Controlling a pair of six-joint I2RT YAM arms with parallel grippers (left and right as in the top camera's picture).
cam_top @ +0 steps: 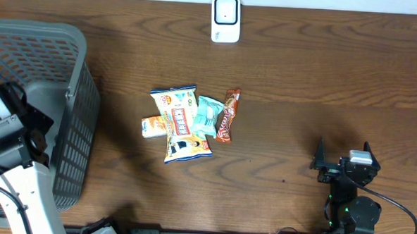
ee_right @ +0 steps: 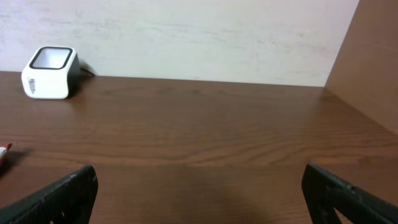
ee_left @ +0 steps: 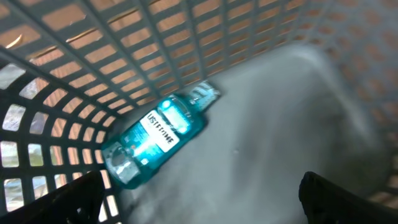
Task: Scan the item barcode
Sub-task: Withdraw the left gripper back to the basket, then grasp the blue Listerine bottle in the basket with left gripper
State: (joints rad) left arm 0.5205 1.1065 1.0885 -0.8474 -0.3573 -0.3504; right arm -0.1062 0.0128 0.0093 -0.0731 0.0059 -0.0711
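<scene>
The left gripper (ee_left: 205, 202) is held wide open, with nothing between its jaws. Its dark fingertips (ee_left: 74, 199) are seen at the two lower corners of the left wrist view. It is hung inside the grey basket (ee_left: 124, 37) at the left end of the table and is kept apart from what lies there. Beneath it a teal mouthwash bottle (ee_left: 155, 134) is laid on its side on the basket floor, close against the lattice wall. The white label is turned upward and the cap is pointed to the upper right of that view.

The right gripper (ee_right: 199, 199) is likewise spread wide and nothing is held in it. It is poised low over bare wood near the front right of the table (ee_right: 217, 137).

The white scanner (cam_top: 225, 19) is stood at the back edge of the table, well apart from both grippers.

Between the two arms, near the middle of the table, a small heap of packaged items is found. A yellow and white snack bag (cam_top: 180, 123) is laid lengthwise, with a small orange packet (cam_top: 152, 126) touching its left side. A pale teal packet (cam_top: 207, 117) is tucked against its right side. A brown and red candy bar (cam_top: 227, 114) is laid just beside the teal packet, on the right. No barcode can be made out on any of them.
</scene>
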